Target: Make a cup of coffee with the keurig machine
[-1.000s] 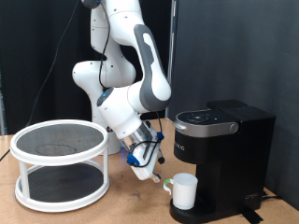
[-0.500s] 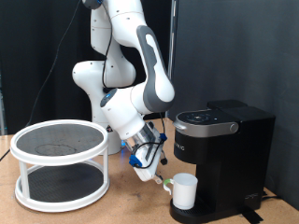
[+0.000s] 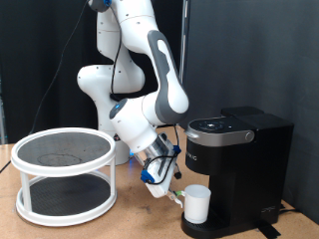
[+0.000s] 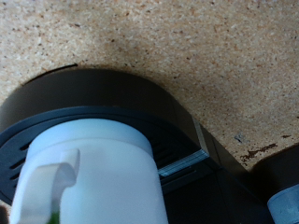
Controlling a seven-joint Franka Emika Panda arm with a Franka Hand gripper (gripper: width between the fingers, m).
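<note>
The white mug (image 3: 196,204) stands upright on the round drip base of the black keurig machine (image 3: 244,149), under its closed lid. My gripper (image 3: 171,191) hangs low just to the exterior view's left of the mug, with its handle between the open fingers. In the wrist view the mug (image 4: 93,173) fills the foreground with its handle (image 4: 51,187) towards the camera, sitting on the black drip base (image 4: 112,93). One bluish fingertip (image 4: 286,205) shows at the picture's corner, wide of the mug.
A white two-tier round rack (image 3: 65,174) with dark mesh shelves stands at the exterior view's left on the wooden table (image 3: 135,221). The robot's base rises behind, between rack and machine. A dark curtain backs the scene.
The arm has lowered and moved the gripper towards the exterior view's right, closer to the mug's handle. The mug and machine have not moved.
</note>
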